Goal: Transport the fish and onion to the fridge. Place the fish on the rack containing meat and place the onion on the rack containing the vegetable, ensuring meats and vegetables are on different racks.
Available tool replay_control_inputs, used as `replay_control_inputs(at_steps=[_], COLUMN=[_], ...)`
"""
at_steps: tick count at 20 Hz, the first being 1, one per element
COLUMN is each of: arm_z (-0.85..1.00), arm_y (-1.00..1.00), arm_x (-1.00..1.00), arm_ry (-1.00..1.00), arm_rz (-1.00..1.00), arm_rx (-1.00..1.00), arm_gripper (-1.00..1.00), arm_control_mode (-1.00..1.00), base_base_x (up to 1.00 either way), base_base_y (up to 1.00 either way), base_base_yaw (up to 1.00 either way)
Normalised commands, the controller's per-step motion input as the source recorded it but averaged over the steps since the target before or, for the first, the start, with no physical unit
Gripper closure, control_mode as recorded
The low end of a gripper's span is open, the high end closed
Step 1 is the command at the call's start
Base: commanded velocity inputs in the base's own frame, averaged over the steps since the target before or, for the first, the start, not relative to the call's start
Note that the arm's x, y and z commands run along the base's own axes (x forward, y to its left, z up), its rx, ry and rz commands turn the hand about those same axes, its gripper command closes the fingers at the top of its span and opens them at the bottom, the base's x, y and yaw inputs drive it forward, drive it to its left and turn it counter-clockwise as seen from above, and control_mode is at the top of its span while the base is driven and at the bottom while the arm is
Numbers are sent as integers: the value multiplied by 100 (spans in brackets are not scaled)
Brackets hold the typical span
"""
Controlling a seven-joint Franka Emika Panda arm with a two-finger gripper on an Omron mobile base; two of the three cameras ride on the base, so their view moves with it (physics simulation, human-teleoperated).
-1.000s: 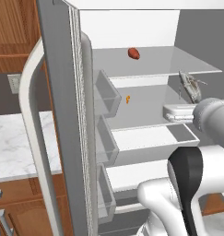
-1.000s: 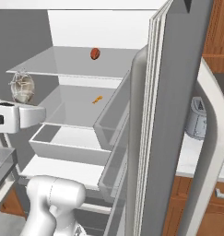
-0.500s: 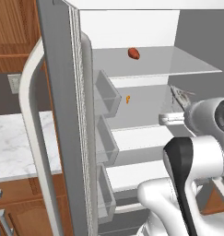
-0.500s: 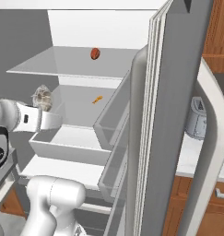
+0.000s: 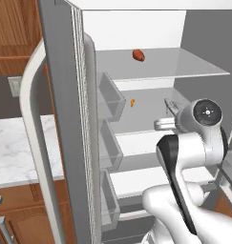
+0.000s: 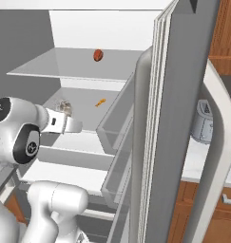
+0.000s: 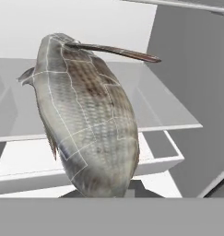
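Observation:
The fridge [image 5: 65, 119] [image 6: 183, 118] stands open, its white inside in front of me. My gripper [image 5: 172, 114] [image 6: 64, 115] is shut on the fish [image 5: 170, 106] [image 6: 64, 107] [image 7: 85, 124], a grey scaled body that stands up from the jaws and hides the fingertips. The fish hangs at about the level of the middle rack [image 5: 151, 109] [image 6: 83, 107], where a small orange piece of meat lies. A red-brown vegetable lies on the top rack [image 5: 184, 69] [image 6: 50, 64]. The onion is out of view.
Clear door bins [image 5: 110, 97] [image 6: 119, 128] line the open door, which has a long curved handle [image 5: 34, 143] [image 6: 216, 156]. White drawers [image 5: 146, 178] [image 6: 64, 168] sit below the racks. A marble counter [image 5: 12, 147] and wooden cabinets flank the fridge; a grey appliance [image 6: 202, 126] stands on the right counter.
The gripper has carried the fish down and farther in front of the fridge's opening, from beside the top rack to the level of the middle rack. It stays shut on the fish.

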Motion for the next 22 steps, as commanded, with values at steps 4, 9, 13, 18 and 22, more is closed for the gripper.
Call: replay_control_inputs(at_steps=[4, 9, 13, 18, 22], arm_z=[-73, -71, -22, -18, -16], arm_y=[-1, 0, 0, 0, 0], arm_x=[87, 93, 67, 62, 58], arm_ry=[0, 0, 15, 18, 15], arm_rz=[0, 0, 0, 0, 0], arm_rx=[0, 0, 0, 0, 0], arm_gripper=[100, 100, 100, 100, 100], arm_control_mode=[-100, -100, -100, -100, -100], base_base_x=[0, 0, 0, 0, 0], base_base_y=[0, 0, 0, 0, 0], base_base_yaw=[0, 0, 0, 0, 0])
